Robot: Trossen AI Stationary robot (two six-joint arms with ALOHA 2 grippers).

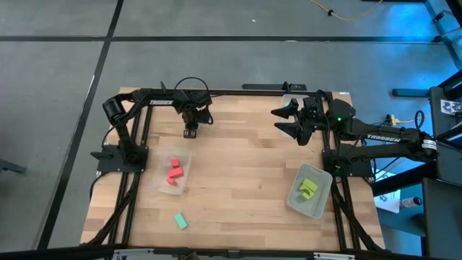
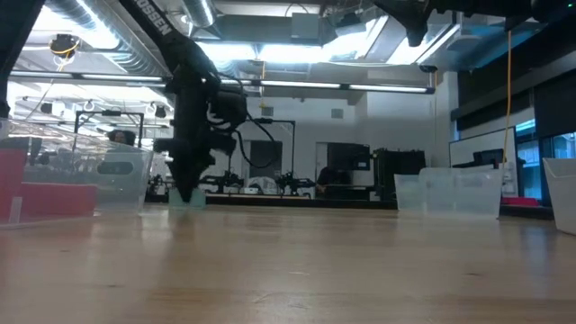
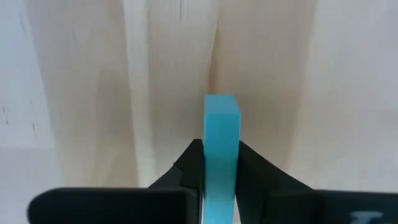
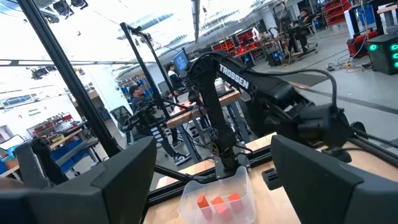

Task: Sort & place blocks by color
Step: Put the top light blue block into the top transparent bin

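Note:
My left gripper points down over the far-left part of the table and is shut on a teal block. In the low view the left gripper reaches down to the tabletop. My right gripper hovers open above the far-right area, touching nothing. Its fingers frame the right wrist view. Red blocks lie in a clear tray, also seen from the right wrist as red blocks. Yellow-green blocks lie in a grey tray. One mint block rests flat on the wood near the near edge. My left gripper pinches the teal block's two broad faces between its two fingers, coming from above and pointing down. The block stands on edge between them, its free end sticking out past the fingertips toward the wood. Whether it touches the table I cannot tell.
The clear tray with the red blocks sits left of centre, and the grey tray with the yellow-green ones sits near the right edge. Bare wood lies between them. Black frame rails run along the far edge. People and benches show in the room beyond.

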